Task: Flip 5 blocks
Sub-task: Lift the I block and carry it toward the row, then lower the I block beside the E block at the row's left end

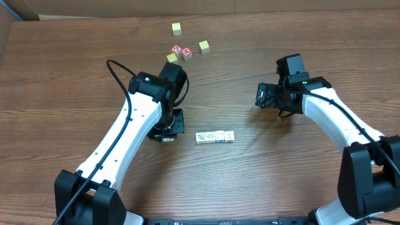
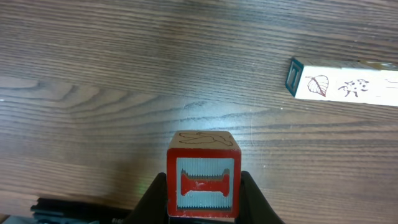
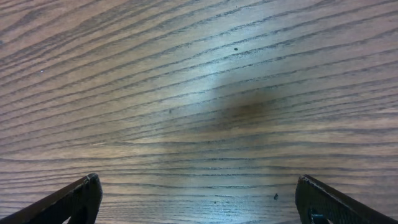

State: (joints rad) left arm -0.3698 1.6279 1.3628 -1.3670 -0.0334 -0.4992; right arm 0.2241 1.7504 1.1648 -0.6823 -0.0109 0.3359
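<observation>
The left gripper (image 2: 203, 208) is nearly closed, its two dark fingers (image 2: 152, 198) clamping a red-bordered block (image 2: 202, 185) by its sides. That block sits at the bottom centre of the left wrist view, with the red frame facing the camera and a line drawing on the face above it. It hangs well clear of the table (image 2: 93, 93).

The other blocks of the task form a row of four blocks (image 1: 214, 137) just below the centre of the overhead view, touching one another. The row's long axis runs left to right. From the held block the row lies to the right, near but with a clear strip of bare wood between. In the left wrist view it shows at the upper right and runs off the right edge, its end block (image 2: 311, 84) turning a green side toward the fingers.

The left arm is much the nearer one, so setting the block down turned over at that green end looks like its job. The right gripper (image 1: 264, 97) stands well apart to the upper right of the row, spread wide over bare wood with nothing in it
</observation>
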